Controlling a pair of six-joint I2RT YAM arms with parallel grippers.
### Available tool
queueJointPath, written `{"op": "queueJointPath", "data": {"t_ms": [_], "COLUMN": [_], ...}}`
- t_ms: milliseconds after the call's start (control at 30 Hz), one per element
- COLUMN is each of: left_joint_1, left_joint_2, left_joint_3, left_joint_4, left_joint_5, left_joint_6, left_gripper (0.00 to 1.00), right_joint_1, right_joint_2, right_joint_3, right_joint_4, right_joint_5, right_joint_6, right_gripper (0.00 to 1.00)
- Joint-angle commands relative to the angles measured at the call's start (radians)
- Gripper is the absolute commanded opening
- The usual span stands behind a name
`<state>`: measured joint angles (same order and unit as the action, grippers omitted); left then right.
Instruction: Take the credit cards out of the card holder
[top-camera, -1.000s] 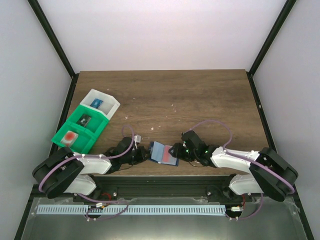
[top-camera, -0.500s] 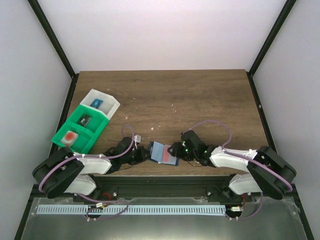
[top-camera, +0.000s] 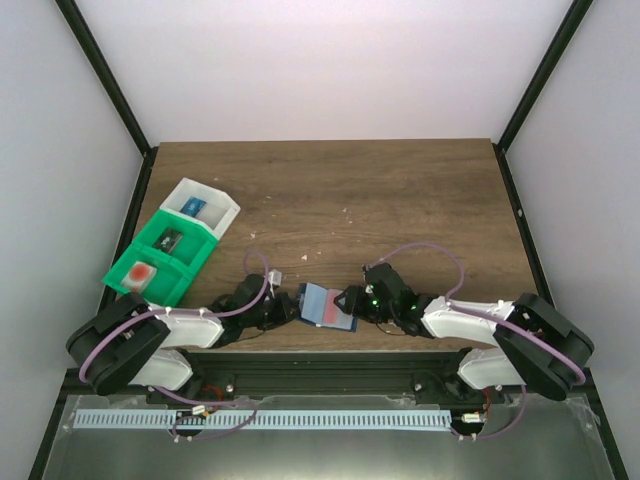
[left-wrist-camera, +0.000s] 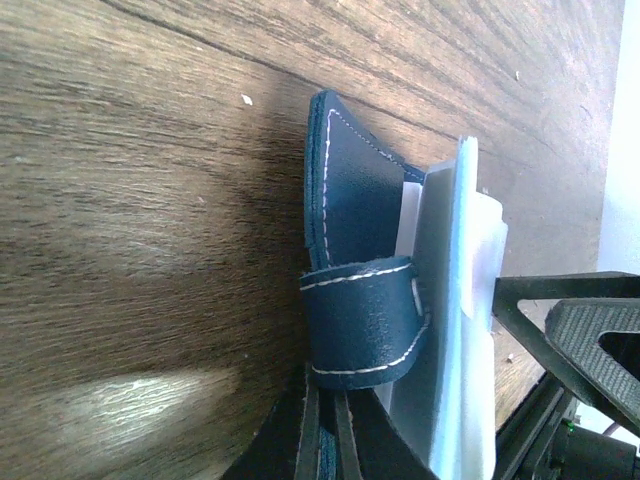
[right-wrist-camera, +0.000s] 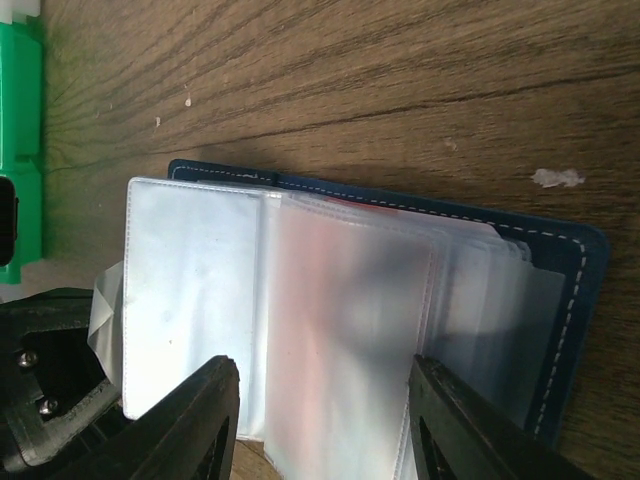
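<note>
The card holder (top-camera: 328, 306) lies open at the table's near edge, between both grippers. In the left wrist view its dark blue cover and strap (left-wrist-camera: 362, 330) stand on edge, with pale plastic sleeves behind. My left gripper (top-camera: 293, 308) is shut on the holder's blue edge (left-wrist-camera: 330, 440). My right gripper (top-camera: 348, 303) is open, with one finger on each side of the clear sleeves (right-wrist-camera: 325, 420). A pinkish credit card (right-wrist-camera: 340, 330) shows blurred inside a sleeve. Another credit card (top-camera: 140, 273) with a red blotch lies in the green bin.
A green bin (top-camera: 160, 255) and a white bin (top-camera: 205, 208) stand at the left of the table, each holding small items. The green bin's edge shows in the right wrist view (right-wrist-camera: 20, 150). Small white crumbs lie on the wood.
My right gripper has edged slightly left toward the card holder. The left arm and the holder have not visibly moved.
</note>
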<state>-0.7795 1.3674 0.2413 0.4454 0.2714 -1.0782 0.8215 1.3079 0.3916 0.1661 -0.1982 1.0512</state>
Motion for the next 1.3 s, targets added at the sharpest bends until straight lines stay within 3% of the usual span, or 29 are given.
{"op": "queueJointPath", "data": {"t_ms": [0, 867, 1100, 1267], "left_joint_1": [-0.006, -0.007, -0.006, -0.006], "left_joint_2": [0.022, 0.018, 0.018, 0.019], "left_joint_3": [0.005, 0.000, 0.002, 0.002], "left_joint_4": [0.030, 0.030, 0.029, 0.033], "left_joint_5": [0.015, 0.013, 0.012, 0.010], "left_joint_6": [-0.003, -0.005, -0.006, -0.008], "left_gripper": [0.00, 0.00, 0.00, 0.00], "right_joint_1": [0.007, 0.006, 0.007, 0.007], "right_joint_2": [-0.019, -0.086, -0.092, -0.077], "right_joint_3": [-0.003, -0.027, 0.013, 0.001], "right_joint_4": [0.036, 0.155, -0.063, -0.080], "right_joint_5": [-0.035, -0.108, 0.021, 0.028], "right_joint_6": [-0.013, -0.028, -0.017, 0.004], "right_gripper": [0.48, 0.48, 0.49, 0.49]}}
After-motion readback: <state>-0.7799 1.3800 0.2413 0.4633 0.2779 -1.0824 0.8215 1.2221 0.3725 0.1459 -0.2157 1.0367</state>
